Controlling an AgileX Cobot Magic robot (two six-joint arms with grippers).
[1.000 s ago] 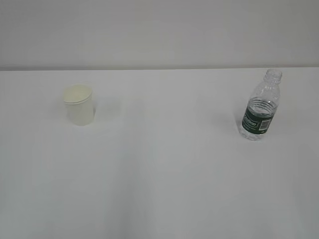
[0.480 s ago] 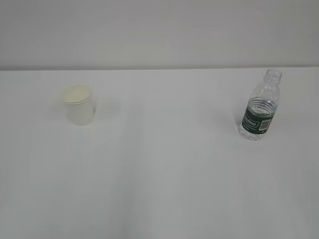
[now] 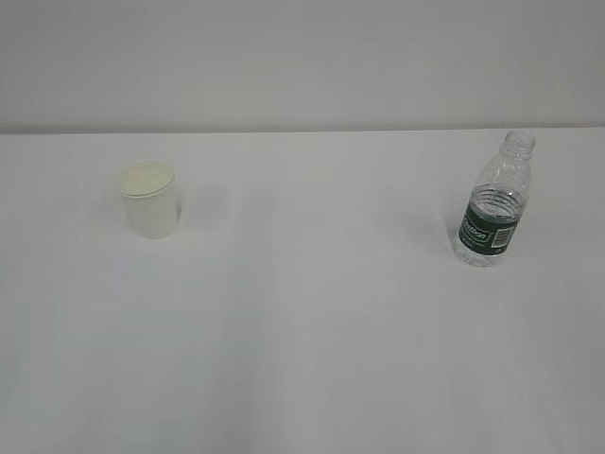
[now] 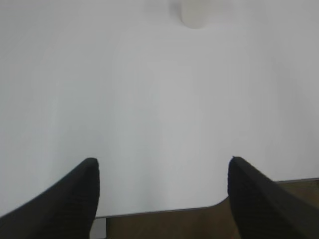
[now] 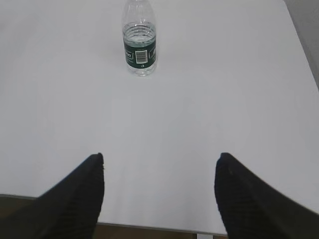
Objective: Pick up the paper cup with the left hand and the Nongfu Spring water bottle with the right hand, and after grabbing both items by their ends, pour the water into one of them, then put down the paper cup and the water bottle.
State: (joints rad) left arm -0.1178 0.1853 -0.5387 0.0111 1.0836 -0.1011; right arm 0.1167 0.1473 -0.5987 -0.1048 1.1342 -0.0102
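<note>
The white paper cup (image 3: 150, 200) stands upright on the left of the white table (image 3: 312, 312); its base (image 4: 194, 14) shows at the top edge of the left wrist view. The Nongfu Spring water bottle (image 3: 494, 200), clear with a dark green label and no cap, stands upright on the right, partly filled with water (image 5: 140, 34); the right wrist view shows the bottle (image 5: 139, 40) far ahead. My left gripper (image 4: 163, 167) is open over the table's near edge, nothing between its fingers. My right gripper (image 5: 160, 162) is open too, empty, well short of the bottle. Neither arm shows in the exterior view.
The table's near edge (image 4: 164, 211) with brown floor below runs under the left gripper, and the same edge (image 5: 149, 228) lies under the right gripper. The table's right edge (image 5: 304, 45) is well to the right of the bottle. A pale wall (image 3: 302, 57) backs the table.
</note>
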